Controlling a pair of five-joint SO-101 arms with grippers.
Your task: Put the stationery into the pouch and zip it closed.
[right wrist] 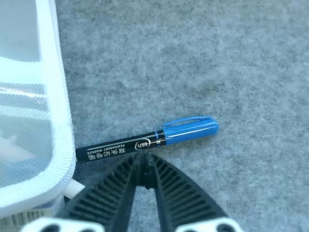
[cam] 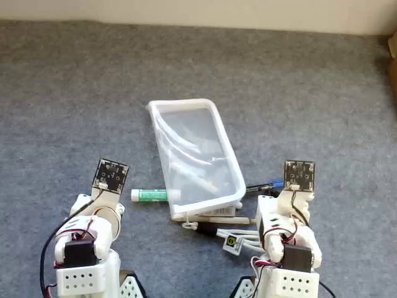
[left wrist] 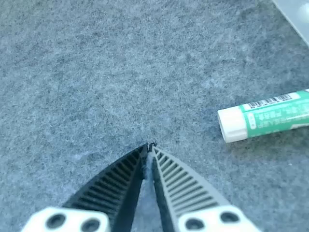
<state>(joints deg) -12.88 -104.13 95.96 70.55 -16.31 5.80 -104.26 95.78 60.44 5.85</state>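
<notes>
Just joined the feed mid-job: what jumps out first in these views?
The translucent white-edged pouch lies in the middle of the grey felt table. A green-and-white glue stick lies beside its near corner, by the shut left gripper. A blue-capped marker lies at its other side, just off the shut right gripper.

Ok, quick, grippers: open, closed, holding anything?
Left gripper: closed, empty, near the glue stick.
Right gripper: closed, empty, tips beside the marker.
</notes>
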